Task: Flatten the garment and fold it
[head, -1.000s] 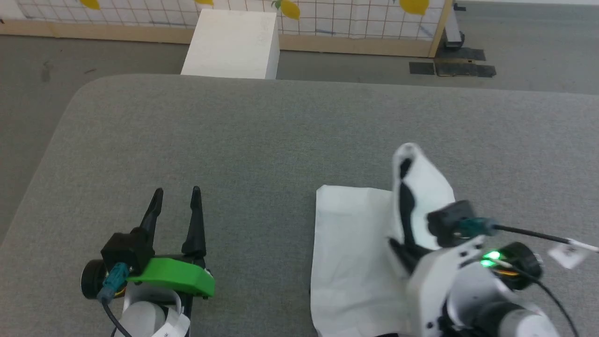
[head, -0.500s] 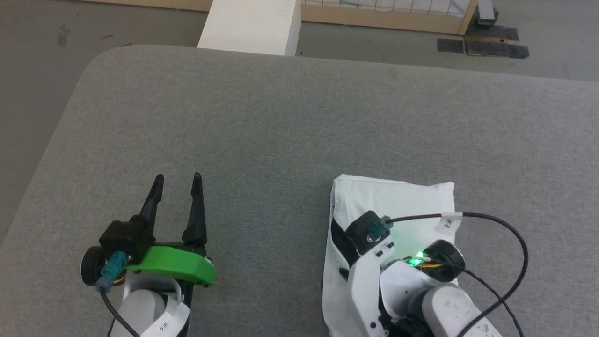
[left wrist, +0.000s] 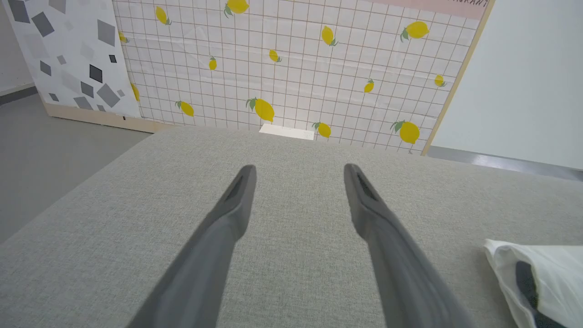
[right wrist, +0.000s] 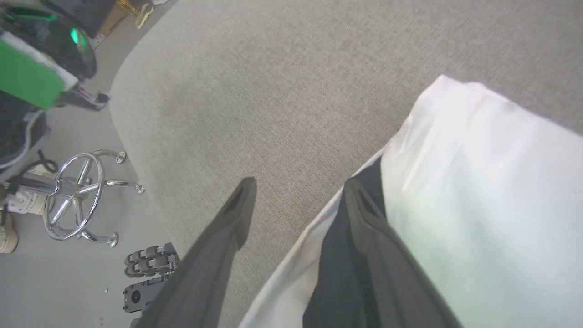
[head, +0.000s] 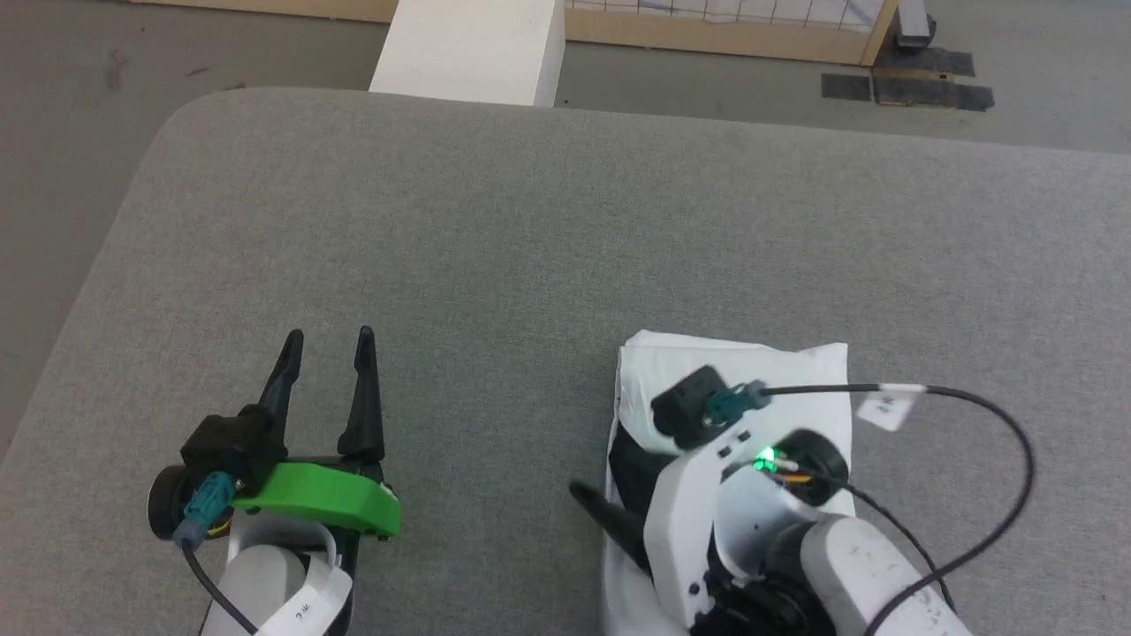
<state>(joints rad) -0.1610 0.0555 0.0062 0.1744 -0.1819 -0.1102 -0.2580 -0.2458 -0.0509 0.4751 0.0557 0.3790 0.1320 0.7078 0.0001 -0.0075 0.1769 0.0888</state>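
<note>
The folded garment (head: 733,358), white with black showing at its left edge, lay on the grey surface (head: 530,247) at the robot's right. The right jaws stood apart at that edge, one finger over cloth, the other over bare surface. The left jaws stood open, well apart from the garment.

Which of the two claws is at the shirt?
The right gripper, white-mounted: one finger lies over the edge of the folded white T-shirt. The left gripper, green-mounted, is apart over bare grey padded table.
</note>
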